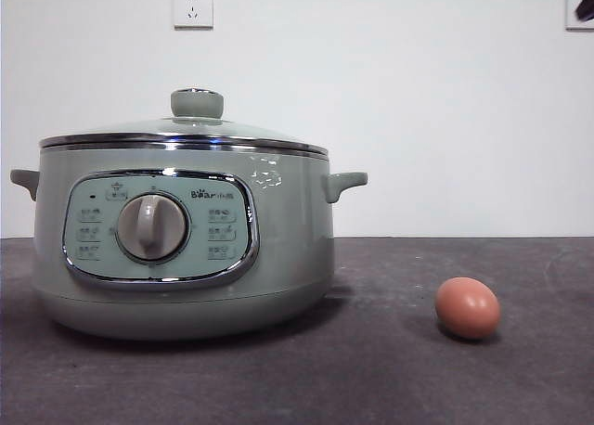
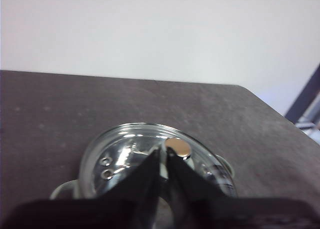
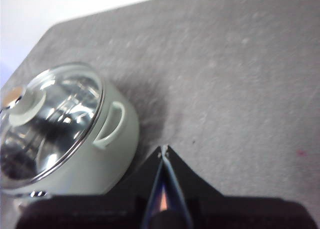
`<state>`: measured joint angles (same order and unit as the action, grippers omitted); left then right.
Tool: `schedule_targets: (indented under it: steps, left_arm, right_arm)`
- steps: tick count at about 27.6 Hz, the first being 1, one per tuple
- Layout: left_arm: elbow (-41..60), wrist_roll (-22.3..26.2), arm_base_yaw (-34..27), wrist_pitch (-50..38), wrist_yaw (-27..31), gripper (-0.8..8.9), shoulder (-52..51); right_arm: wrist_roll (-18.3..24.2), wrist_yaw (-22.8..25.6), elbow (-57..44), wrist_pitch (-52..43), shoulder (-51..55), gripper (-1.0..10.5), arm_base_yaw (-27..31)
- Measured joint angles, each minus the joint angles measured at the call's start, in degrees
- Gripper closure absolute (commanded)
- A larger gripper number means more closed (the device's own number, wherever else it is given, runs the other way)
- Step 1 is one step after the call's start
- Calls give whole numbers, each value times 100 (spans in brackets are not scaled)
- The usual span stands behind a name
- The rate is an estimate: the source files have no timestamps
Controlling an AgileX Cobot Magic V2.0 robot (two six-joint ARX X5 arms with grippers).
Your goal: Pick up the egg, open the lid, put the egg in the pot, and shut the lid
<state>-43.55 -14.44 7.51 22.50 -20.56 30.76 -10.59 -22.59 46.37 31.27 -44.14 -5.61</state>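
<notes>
Dark grey table (image 1: 371, 379) carries everything, with a white wall behind. On it the egg (image 1: 467, 307) lies free, well apart from the pot (image 1: 186, 249), whose lid (image 1: 186, 133) is closed. Both grippers, left (image 2: 163, 154) and right (image 3: 163, 150), hang above with the 2 jaws pressed together. The round egg may roll away if a jaw touches it off-centre.

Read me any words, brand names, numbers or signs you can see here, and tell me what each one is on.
"Bear": brand logo on the pot, at the upper right of its control panel, followed by small characters too tiny to read.
Button labels around the dial: too small and faint to read.
White marks on the pot wall right of the panel: not legible.
Lid, egg, wall socket: no text visible.
</notes>
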Motion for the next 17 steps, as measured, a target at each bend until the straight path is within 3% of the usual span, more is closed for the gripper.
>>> schedule_targets:
  steps: [3,4,6,7,8,11,15,17]
  left_arm:
    - [-164,28,0,0,-87,556,341]
    - [-199,33,0,2,-114,556,413]
    - [-313,35,0,13,-216,554,656]
    - [-345,35,2,-2,-229,505,717]
    - [-352,35,13,-35,-238,430,728]
    - [-433,39,28,-85,-254,428,726]
    - [-446,42,28,-116,-254,436,726]
    - [-446,42,33,-116,-254,436,726]
  right_arm:
    - [61,-334,57,35,-313,893,-2]
    - [79,-435,57,39,-391,818,-2]
    - [81,-542,57,44,-592,505,-7]
    - [76,-542,57,46,-669,434,-28]
    - [57,-540,57,46,-732,440,-66]
    - [-52,-267,59,63,-896,446,-402]
    - [-323,1062,76,68,-1346,453,-1456]
    - [-428,1655,76,68,-1764,516,-2015]
